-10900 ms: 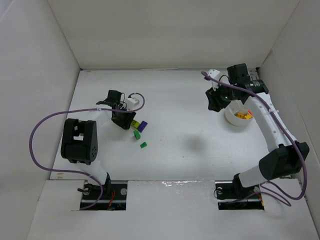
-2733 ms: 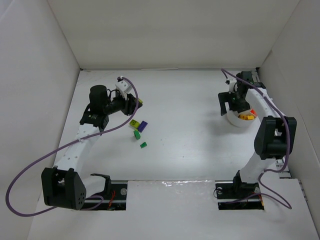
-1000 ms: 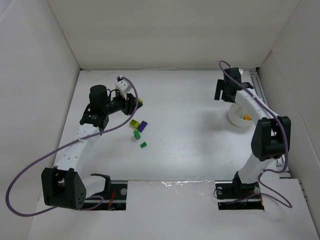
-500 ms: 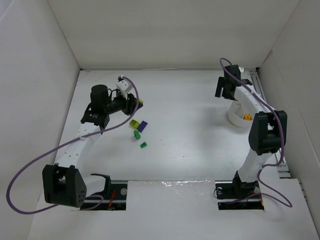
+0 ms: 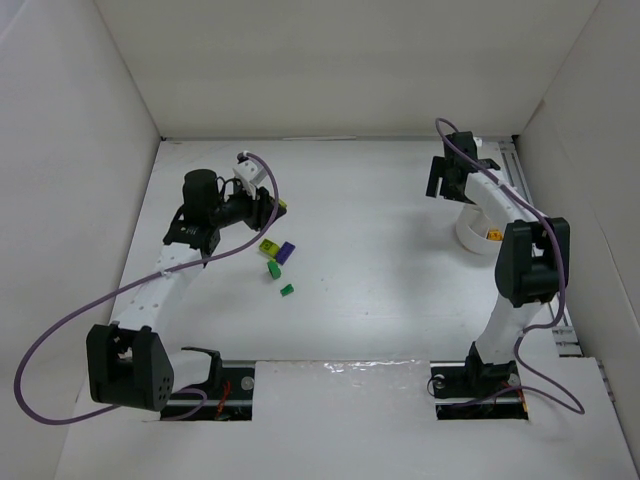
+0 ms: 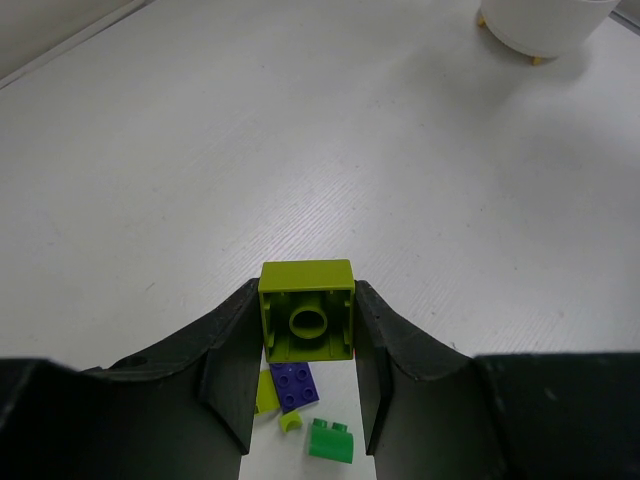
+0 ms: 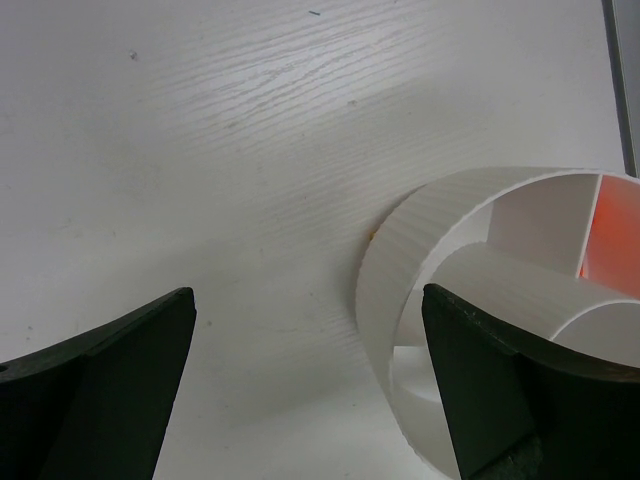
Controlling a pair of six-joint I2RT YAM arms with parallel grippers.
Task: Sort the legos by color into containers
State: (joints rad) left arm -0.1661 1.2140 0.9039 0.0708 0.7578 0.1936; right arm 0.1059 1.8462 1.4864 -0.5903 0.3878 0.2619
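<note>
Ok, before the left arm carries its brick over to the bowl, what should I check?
1. Lime brick clamped in left pincer: ok.
2. Right pincer open and empty: ok.
3. Bowl reachable from above: not ok, right arm crosses over it in the top view.
4. Table bare between left pincer and bowl: ok.
5. Which wedge takes lime: cannot tell; only an orange tint shows in one wedge.

Three lime bricks point(image 6: 306, 322) point(image 6: 265, 392) point(image 6: 290, 422), one purple point(image 6: 295, 385), two green point(image 6: 331, 441); one white bowl point(image 7: 395, 270).
</note>
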